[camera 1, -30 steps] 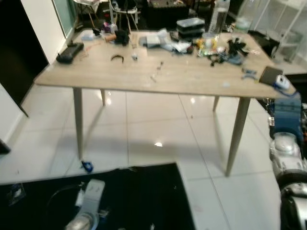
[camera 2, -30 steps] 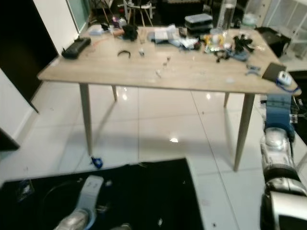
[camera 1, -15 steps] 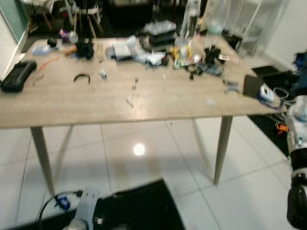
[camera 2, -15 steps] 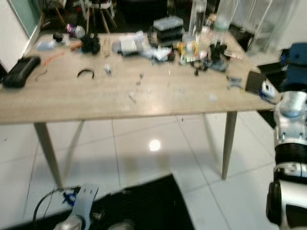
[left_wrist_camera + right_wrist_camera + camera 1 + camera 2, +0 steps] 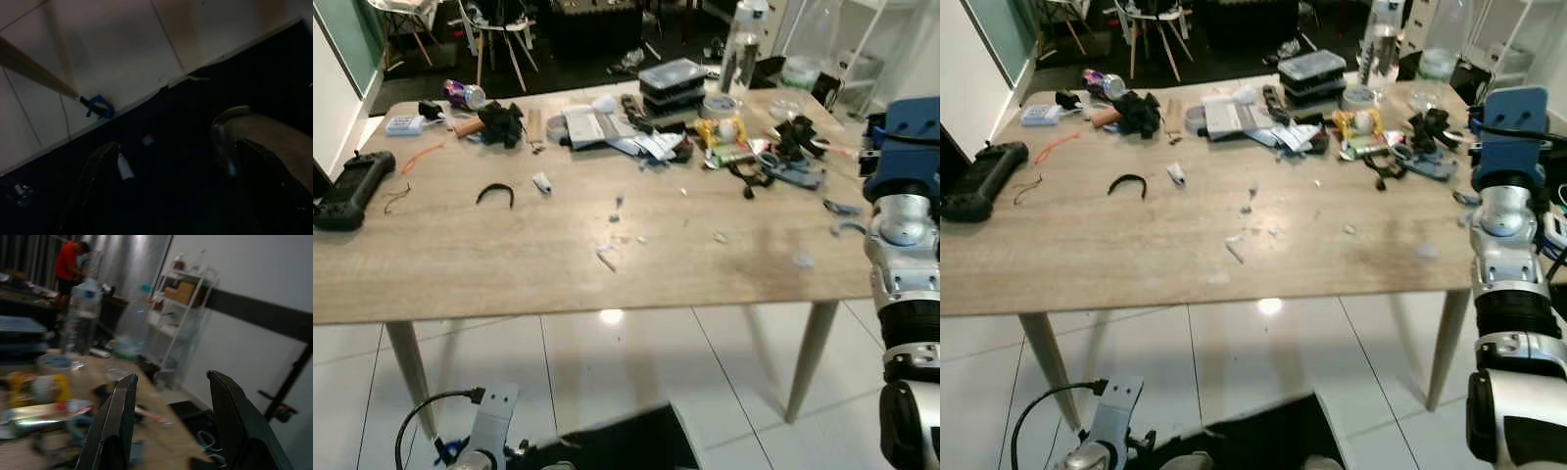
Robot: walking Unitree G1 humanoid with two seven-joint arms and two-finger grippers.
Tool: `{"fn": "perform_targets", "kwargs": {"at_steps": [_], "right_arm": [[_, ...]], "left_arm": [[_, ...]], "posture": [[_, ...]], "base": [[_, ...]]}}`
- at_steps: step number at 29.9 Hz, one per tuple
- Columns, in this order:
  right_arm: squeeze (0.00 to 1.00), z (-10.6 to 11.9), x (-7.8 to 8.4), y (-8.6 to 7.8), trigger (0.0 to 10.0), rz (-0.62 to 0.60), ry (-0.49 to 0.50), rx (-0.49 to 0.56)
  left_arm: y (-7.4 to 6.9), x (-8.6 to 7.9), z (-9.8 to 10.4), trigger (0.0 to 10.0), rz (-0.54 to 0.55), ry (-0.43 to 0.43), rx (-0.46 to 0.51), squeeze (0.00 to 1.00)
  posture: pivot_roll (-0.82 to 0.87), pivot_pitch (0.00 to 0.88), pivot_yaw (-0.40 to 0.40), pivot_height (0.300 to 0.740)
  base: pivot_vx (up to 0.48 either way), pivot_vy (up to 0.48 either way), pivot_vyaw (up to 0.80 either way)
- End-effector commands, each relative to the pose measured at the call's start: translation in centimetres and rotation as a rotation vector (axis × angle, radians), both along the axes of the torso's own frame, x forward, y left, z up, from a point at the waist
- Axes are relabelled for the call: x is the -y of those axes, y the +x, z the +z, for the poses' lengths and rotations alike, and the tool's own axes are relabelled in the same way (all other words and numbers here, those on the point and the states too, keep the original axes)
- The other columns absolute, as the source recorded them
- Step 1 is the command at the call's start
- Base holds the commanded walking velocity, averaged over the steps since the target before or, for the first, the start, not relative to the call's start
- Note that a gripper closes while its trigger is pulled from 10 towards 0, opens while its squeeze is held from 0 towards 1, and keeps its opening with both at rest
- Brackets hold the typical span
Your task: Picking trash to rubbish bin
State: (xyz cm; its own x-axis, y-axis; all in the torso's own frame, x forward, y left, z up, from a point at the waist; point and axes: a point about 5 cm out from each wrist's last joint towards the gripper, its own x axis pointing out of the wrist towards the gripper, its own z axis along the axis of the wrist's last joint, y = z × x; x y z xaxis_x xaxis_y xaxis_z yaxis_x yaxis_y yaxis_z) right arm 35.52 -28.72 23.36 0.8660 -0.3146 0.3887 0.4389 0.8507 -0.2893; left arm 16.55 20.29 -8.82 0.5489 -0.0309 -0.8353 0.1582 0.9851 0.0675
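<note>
At the table's (image 5: 460, 284) right edge the right gripper (image 5: 168, 431) is raised with fingers wide and empty, seemingly poised to gather the paper scraps (image 5: 607, 257) mid-table, while the left gripper (image 5: 176, 196), also spread and empty, hangs idle near the floor.

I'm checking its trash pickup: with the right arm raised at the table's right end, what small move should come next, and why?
Probably swing the right gripper inward and down toward the paper scraps on the table. Its fingers are open, holding nothing and pointing past the table's far end, while the scraps lie toward the middle near the front edge. The left gripper hangs low by the floor.
</note>
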Motion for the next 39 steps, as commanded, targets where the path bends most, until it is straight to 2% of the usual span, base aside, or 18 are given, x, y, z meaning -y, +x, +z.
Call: {"fn": "perform_targets", "kwargs": {"at_steps": [1,13,19,39], "right_arm": [[0.00,-0.7,1.0,-0.3,10.0,-0.023,0.061,-0.026],[0.00,-1.1,1.6,-0.4,10.0,-0.036,0.088,-0.047],[0.00,-1.2,1.3,-0.2,10.0,-0.021,0.099,-0.052],[0.00,-1.5,0.7,-0.1,10.0,0.006,0.108,-0.059]], "left_arm": [[-0.3,-0.2,-0.1,10.0,-0.011,0.012,-0.018,0.00],[-0.8,-0.2,-0.3,10.0,-0.021,0.024,-0.040,0.00],[-0.9,-0.2,-0.4,10.0,-0.020,0.020,-0.051,0.00],[-1.6,-0.3,-0.6,10.0,-0.028,0.021,-0.069,0.00]], "posture": [[-0.01,0.020,0.026,0.740],[-0.02,0.015,0.024,0.740],[-0.01,0.012,0.021,0.740],[-0.01,0.021,0.025,0.740]], "base": [[0.416,0.000,0.00],[0.377,0.000,0.00],[0.000,0.000,0.00],[0.000,-0.457,0.00]]}}
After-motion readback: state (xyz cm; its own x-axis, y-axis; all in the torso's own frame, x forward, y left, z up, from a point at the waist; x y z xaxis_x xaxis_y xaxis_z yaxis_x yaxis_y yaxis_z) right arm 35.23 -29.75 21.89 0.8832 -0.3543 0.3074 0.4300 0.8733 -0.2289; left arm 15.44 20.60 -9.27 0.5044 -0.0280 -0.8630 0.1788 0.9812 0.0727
